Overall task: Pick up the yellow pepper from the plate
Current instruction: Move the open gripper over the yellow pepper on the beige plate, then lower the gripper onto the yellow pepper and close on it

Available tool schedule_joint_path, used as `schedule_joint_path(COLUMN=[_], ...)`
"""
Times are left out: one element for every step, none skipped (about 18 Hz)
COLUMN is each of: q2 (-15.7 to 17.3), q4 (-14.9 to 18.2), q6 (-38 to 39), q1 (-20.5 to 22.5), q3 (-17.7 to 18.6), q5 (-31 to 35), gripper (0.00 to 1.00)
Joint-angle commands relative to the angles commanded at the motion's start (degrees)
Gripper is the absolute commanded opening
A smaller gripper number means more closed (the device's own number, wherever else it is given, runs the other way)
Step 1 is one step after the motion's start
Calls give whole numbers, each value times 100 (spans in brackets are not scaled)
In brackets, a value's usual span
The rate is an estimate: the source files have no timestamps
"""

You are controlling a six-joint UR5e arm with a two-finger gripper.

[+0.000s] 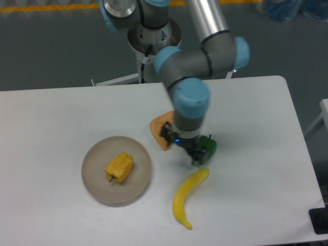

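- Yellow-orange, lobed and blocky, the pepper (119, 167) lies on its side in the middle of the plate (97, 179), its short dark stem pointing to the lower left.
- Nothing touches the pepper; it is the only thing on the plate.
- Beige-grey and round with a low rim, the plate sits on the white counter (51, 118), left of centre and toward the near edge.
- To the right of the plate, a long curved banana (187, 197) lies on the counter, apart from the plate, its upper tip pointing toward the arm.
- Above the banana, an orange wedge (160, 129) rests on the counter, partly hidden behind the arm's wrist.
- A green pepper (208, 145) sits just right of the wedge, also partly covered by the wrist.
- The pincer (195, 157) hangs well above the counter between the wedge and the green pepper, just beyond the banana's upper tip and well apart from the plate.
- Its fingers are dark and blurred against the green pepper, but they are spread and hold nothing.
- The arm (205, 51), grey with blue joint caps, reaches down from the far edge of the counter.
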State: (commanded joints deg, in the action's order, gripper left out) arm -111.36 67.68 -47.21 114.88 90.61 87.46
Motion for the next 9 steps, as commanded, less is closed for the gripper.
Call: schedule_joint_path(q2=[-44,-105,-166,-228,-255,-298,-325,-343,-378], q4=[0,-9,-9,-17,-18,-26,-79,-96,-97], q6=[184,430,693,870,967,1021,1117,1179,1214], q1=[-88,-176,-220,-273,-352,-457,-493,-510,-572], q3=[-17,-70,-114,-158,-158,-158,-141,-141,-141], q5=[-96,-236,-342,-439,-509,-606,-694,-721,-721], gripper=[100,100,100,100,100,100,100,100,100])
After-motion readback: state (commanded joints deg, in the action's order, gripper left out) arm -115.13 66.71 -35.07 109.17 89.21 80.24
